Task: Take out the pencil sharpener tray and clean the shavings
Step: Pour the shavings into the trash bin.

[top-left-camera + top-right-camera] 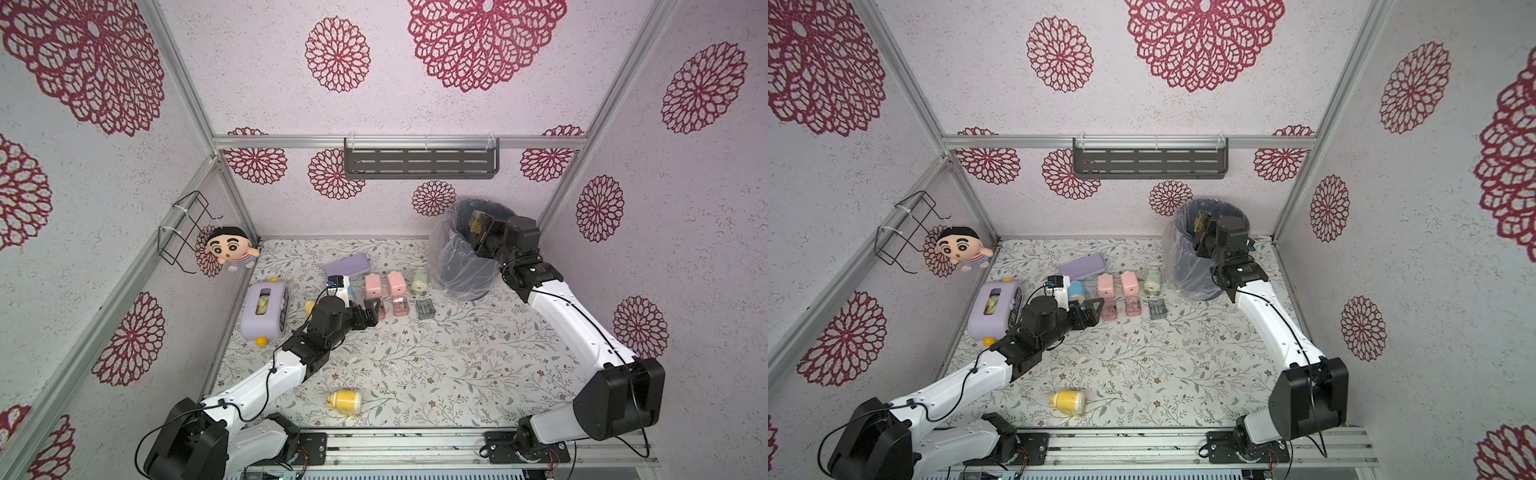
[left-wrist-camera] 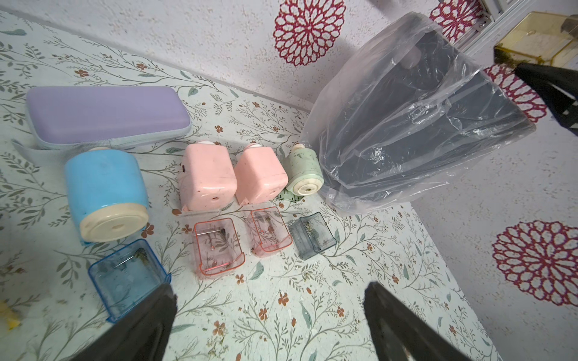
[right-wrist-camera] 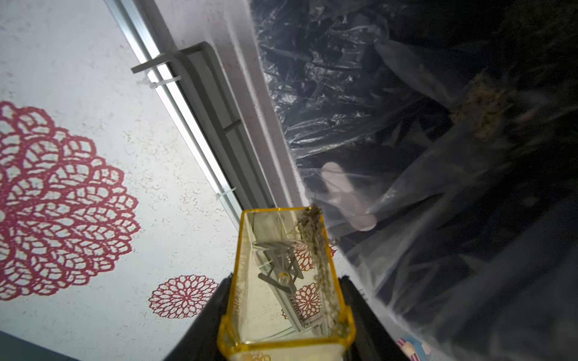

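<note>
While the right gripper (image 3: 284, 293) clamps the yellow tray (image 3: 275, 315) by its two side walls, the tray hangs over the mouth of the bin (image 1: 461, 270) in both top views. The shavings (image 3: 316, 247) cling in a line along one long wall up to the open edge, on the side nearest the liner; more brown crumbs sit deep in the liner, blurred. The bin stands at the back right of the table (image 1: 478, 374), close to the back wall. The left gripper (image 2: 269, 292) is spread wide, gripping nothing, well above the table in front of the row. The row runs from the left arm's side toward the bin: blue sharpener (image 2: 106, 187), pink sharpeners (image 2: 208, 178), green sharpener (image 2: 305, 175); pulled-out trays lie in front: blue tray (image 2: 128, 281), pink trays (image 2: 217, 247), grey tray (image 2: 312, 234). One left finger overlaps the blue tray's near corner in the wrist view; no contact. The green sharpener is just beside the liner, a tight gap; the purple case (image 2: 106, 115) lies behind the row. The yellow sharpener (image 1: 345, 402) lies on its side near the front edge, well apart from everything; there is broad open table between it and the row, and along the right side.
</note>
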You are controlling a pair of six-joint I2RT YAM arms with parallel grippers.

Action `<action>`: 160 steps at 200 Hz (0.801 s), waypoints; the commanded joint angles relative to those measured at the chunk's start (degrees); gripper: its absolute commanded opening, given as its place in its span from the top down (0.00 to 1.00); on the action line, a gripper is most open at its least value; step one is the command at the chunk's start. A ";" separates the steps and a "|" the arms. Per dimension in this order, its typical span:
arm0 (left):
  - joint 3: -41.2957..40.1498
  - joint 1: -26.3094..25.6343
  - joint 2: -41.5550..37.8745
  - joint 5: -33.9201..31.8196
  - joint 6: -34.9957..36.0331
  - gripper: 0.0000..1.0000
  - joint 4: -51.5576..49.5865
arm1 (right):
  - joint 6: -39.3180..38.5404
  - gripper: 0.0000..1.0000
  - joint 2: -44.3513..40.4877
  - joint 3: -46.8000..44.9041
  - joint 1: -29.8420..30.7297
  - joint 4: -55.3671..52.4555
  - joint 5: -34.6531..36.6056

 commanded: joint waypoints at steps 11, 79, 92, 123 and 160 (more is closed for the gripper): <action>-0.88 -0.51 -0.71 -0.23 0.34 0.03 1.69 | -1.48 0.65 -2.08 -1.16 0.27 1.20 0.41; -0.87 -0.52 -0.35 -0.57 0.56 0.03 1.72 | -1.92 0.66 -1.36 -1.28 0.53 1.73 -0.50; -0.88 -0.51 -0.29 -0.51 0.54 0.03 1.89 | -3.04 0.65 -1.74 -0.04 0.48 1.14 0.03; -0.75 -0.53 0.12 -0.46 0.61 0.03 1.83 | -3.43 0.65 -1.99 -2.38 0.47 1.37 0.10; 0.30 -0.51 1.67 -0.48 1.13 0.03 0.86 | -1.83 0.65 -1.11 -7.17 0.51 5.02 -1.81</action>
